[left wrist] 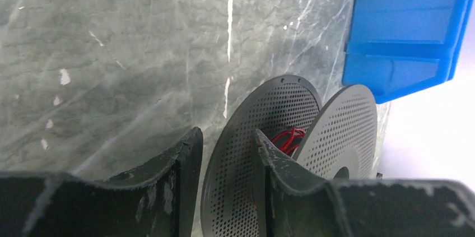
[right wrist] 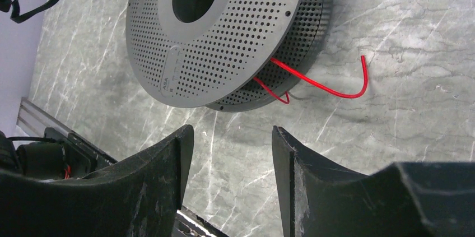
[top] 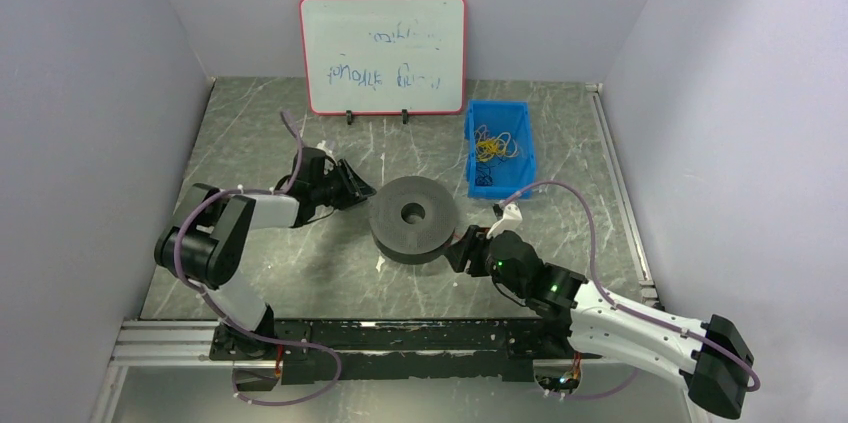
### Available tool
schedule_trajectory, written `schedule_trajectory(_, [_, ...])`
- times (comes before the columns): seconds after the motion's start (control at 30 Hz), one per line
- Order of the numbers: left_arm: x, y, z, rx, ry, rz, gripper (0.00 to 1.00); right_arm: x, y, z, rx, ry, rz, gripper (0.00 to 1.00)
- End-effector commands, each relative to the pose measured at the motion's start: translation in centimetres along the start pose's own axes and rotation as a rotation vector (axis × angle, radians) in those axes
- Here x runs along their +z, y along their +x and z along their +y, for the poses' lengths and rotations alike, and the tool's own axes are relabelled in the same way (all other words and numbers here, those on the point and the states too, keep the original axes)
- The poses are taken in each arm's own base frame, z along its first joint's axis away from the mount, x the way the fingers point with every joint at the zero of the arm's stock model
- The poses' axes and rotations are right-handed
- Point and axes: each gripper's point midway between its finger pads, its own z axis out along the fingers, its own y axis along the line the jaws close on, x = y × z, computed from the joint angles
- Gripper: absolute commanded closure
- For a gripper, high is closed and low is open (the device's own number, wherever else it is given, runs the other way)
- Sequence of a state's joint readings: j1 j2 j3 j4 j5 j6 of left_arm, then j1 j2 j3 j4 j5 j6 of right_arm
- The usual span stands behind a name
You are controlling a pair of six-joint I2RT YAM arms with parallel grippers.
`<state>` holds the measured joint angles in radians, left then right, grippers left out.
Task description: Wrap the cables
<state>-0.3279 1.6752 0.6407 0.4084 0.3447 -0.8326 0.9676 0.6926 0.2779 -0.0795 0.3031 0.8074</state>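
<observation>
The black perforated spool [top: 412, 218] lies flat in the middle of the table. Thin red cable [left wrist: 288, 138] is wound between its two discs. In the right wrist view a loose red end [right wrist: 330, 87] curls out from between the discs onto the table. My left gripper [top: 360, 188] is at the spool's left edge; in its wrist view the jaws [left wrist: 225, 133] are open and straddle the rim of one disc [left wrist: 246, 153]. My right gripper [top: 462, 248] is at the spool's near right edge, open and empty [right wrist: 229, 136], short of the spool [right wrist: 224, 29].
A blue bin [top: 497, 148] with tangled yellow and dark wires stands behind the spool to the right; it also shows in the left wrist view [left wrist: 409, 29]. A whiteboard [top: 383, 53] stands at the back. A metal rail [top: 400, 343] runs along the near edge.
</observation>
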Motion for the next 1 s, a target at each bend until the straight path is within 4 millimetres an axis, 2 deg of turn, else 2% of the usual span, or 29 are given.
schedule_trajectory(0.0, [-0.4,-1.0,0.6,0.035,-0.059,-0.019,0.58,0.1,-0.7,-0.2,0.007,0.015,-0.024,0.43])
schedule_trajectory(0.43, [-1.9,-2.9,0.9,0.054,-0.178,-0.070,0.58,0.1,-1.6,-0.9,-0.025,0.080,-0.044,0.43])
schedule_trajectory(0.6, [-3.0,-4.0,0.2,0.062,-0.191,-0.114,0.53,0.3,-2.3,-2.1,-0.084,0.160,-0.063,0.43])
schedule_trajectory(0.63, [-3.2,-4.2,-0.1,0.061,-0.186,-0.120,0.50,0.3,-2.7,-2.3,-0.098,0.180,-0.070,0.42])
schedule_trajectory(0.97, [-5.4,-5.9,-2.5,0.115,-0.203,-0.145,0.44,1.0,-7.0,-2.6,-0.230,0.292,-0.106,0.42])
